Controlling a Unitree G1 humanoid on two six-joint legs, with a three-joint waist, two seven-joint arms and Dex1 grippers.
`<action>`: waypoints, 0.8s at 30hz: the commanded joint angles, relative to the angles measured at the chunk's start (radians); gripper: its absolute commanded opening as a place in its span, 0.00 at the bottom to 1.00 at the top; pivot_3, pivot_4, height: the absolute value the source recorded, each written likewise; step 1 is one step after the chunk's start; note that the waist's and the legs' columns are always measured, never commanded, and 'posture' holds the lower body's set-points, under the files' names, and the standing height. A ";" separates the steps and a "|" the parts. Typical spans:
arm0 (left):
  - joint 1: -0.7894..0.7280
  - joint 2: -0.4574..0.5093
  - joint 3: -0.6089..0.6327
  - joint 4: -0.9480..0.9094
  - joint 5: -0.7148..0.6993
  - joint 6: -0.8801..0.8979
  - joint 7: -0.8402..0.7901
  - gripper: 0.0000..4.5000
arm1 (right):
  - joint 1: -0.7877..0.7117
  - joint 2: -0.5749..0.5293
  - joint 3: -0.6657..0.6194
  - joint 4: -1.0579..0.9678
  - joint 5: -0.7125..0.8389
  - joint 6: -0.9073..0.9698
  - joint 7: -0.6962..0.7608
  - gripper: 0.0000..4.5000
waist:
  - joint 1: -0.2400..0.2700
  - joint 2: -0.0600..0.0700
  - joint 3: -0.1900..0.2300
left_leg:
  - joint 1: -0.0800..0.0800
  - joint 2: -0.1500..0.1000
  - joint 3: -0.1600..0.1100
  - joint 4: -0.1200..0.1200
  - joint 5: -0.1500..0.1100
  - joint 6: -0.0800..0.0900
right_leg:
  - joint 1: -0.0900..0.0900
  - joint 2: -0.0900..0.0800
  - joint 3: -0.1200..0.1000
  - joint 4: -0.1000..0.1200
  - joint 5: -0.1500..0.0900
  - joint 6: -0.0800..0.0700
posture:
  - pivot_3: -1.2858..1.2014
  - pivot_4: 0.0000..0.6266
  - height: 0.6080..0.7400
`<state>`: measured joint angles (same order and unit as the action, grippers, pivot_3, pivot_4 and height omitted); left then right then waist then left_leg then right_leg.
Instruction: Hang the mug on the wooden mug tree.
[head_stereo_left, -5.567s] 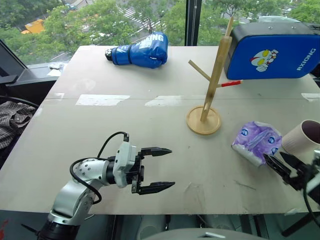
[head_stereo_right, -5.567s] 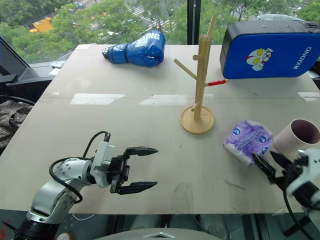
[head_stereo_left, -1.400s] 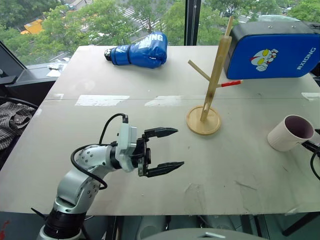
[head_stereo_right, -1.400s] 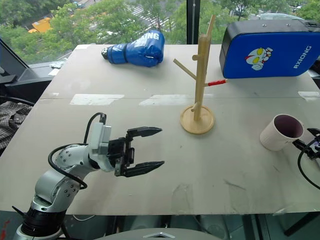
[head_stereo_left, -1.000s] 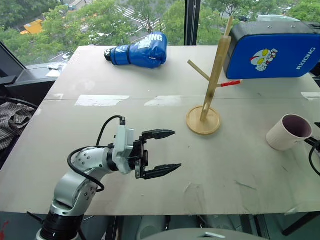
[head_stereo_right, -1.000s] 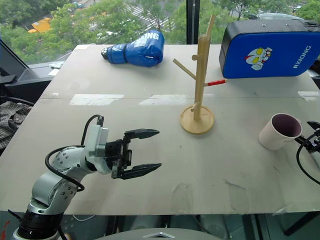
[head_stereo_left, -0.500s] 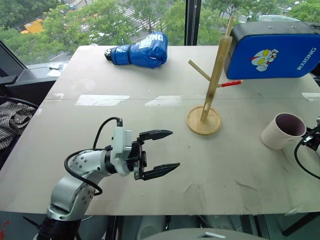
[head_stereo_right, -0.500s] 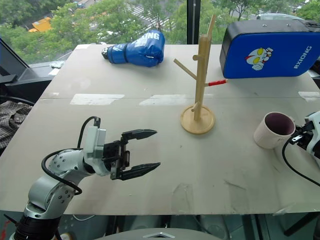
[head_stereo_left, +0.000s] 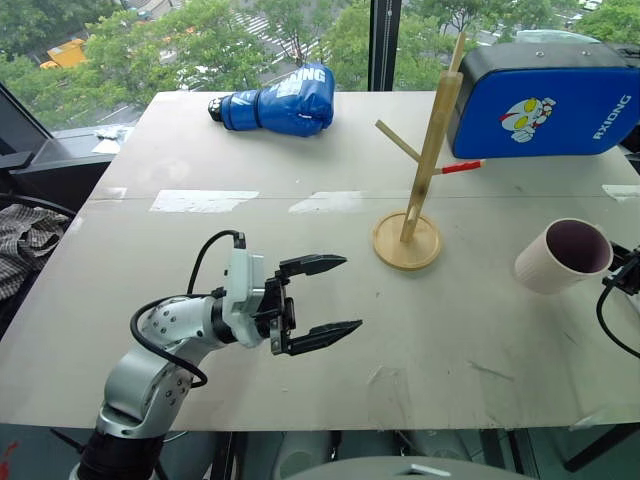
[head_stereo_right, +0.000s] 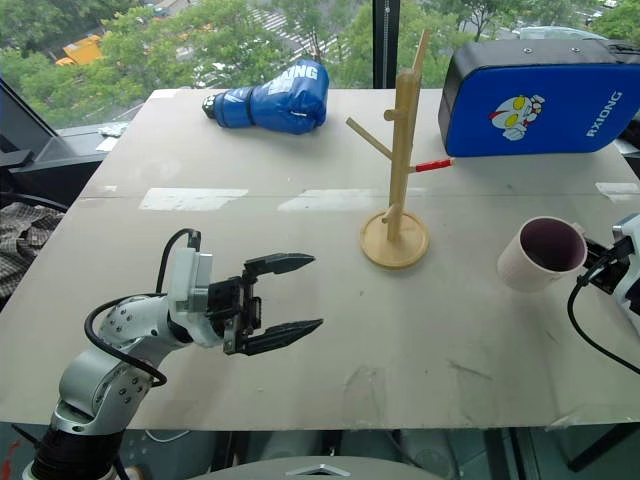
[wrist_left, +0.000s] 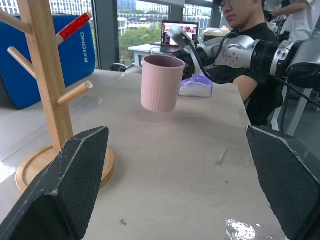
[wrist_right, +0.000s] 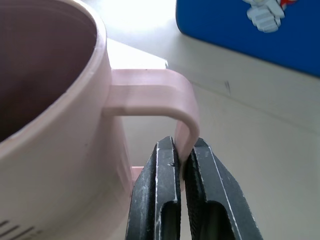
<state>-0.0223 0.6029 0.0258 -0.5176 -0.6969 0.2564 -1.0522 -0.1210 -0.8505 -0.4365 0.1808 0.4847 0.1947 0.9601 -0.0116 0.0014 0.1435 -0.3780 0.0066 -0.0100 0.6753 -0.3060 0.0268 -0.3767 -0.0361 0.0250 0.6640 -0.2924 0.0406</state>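
The right pincer (wrist_right: 186, 165) is pinching the handle of the mug (head_stereo_right: 540, 253), holding it clear of the desk (head_stereo_left: 300, 160), off to the right of the wooden mug tree (head_stereo_left: 425, 160) and well apart from it. So the pick-up looks done; carrying the mug across and slipping its handle over a peg is all still to come. The left pincer (head_stereo_left: 325, 298) is hovering spread and empty over the near side of the desk.

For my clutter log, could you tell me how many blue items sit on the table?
2: the boxing glove at the far left; the pad behind the wooden mug tree.
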 joint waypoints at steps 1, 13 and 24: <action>-0.013 -0.008 -0.004 0.003 -0.008 -0.008 -0.009 1.00 | -0.008 -0.028 -0.043 -0.132 0.058 0.054 0.001 0.02 | 0.000 0.000 0.000 | 0.000 0.000 0.000 0.000 0.000 0.000 | 0.000 0.000 0.000 0.000 0.000 0.000 | 0.52 0.24 1.00; 0.086 0.040 0.112 0.021 -0.062 -0.016 -0.077 1.00 | -0.372 -0.131 0.200 -0.245 0.072 0.251 0.089 0.02 | -0.001 -0.001 0.002 | -0.001 0.000 -0.002 0.000 -0.001 0.002 | -0.002 0.000 -0.002 -0.001 0.000 0.000 | 0.52 0.24 1.00; 0.193 -0.025 0.289 -0.062 -0.172 -0.043 0.037 1.00 | -0.735 -0.076 0.442 0.043 -0.073 0.183 0.296 0.02 | 0.000 -0.002 0.004 | -0.004 0.000 -0.003 0.000 0.001 -0.001 | -0.004 -0.003 -0.005 -0.002 0.000 0.000 | 0.52 0.24 1.00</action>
<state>0.1641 0.5936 0.2777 -0.5326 -0.8307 0.2395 -1.0248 -0.8140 -0.9211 0.0047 0.2171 0.4288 0.4022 1.2170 -0.0116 -0.0007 0.1471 -0.3826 0.0064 -0.0126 0.6753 -0.3054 0.0256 -0.3805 -0.0397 0.0203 0.6616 -0.2925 0.0404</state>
